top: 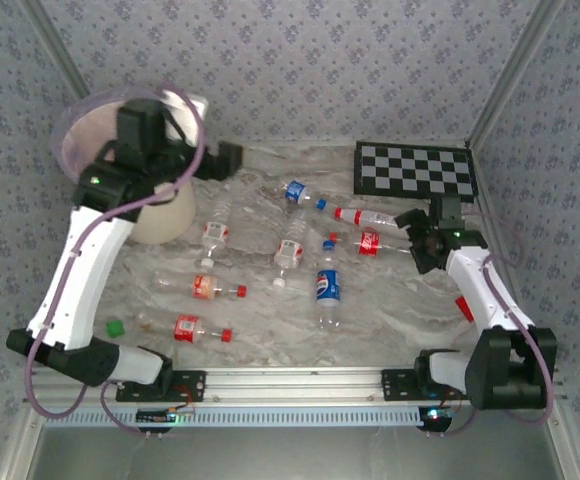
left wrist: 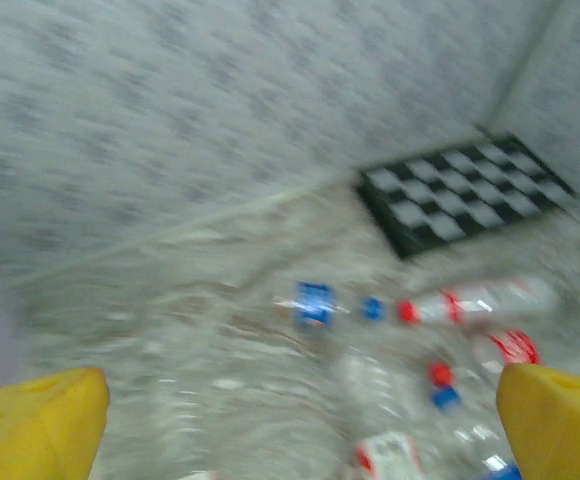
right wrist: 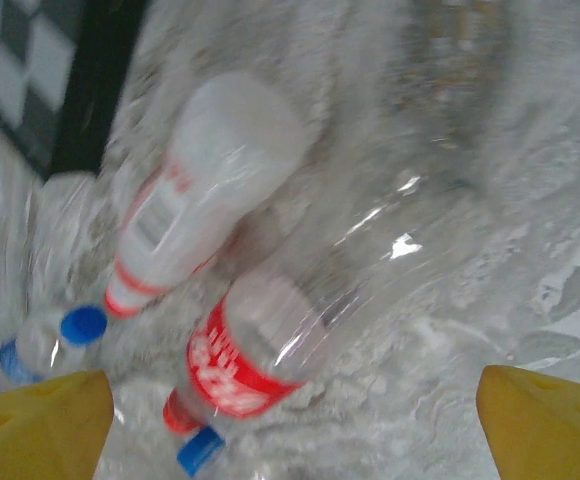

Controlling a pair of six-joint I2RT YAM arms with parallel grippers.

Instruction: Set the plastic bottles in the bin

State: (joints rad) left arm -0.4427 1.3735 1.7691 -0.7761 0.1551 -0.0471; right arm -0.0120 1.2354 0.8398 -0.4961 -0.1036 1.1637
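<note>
most remains: perhaps nine small clear plastic bottles [top: 327,285] lie on the marbled surface [top: 390,310], cream round bin [top: 165,220] far left. left gripper [left wrist: 300,420] open, empty; right gripper [right wrist: 290,420] open over a red-labelled bottle [right wrist: 240,370]

Overhead rear view of table [top: 270,345]; left wrist across it, right wrist near bottles [right wrist: 260,370]; checkerboard [top: 415,168] shared

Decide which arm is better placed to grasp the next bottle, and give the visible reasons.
Right. The right gripper hangs open directly over a red-label bottle, which lies between its fingers. The left gripper is open too, but raised by the bin, away from the bottles.
</note>
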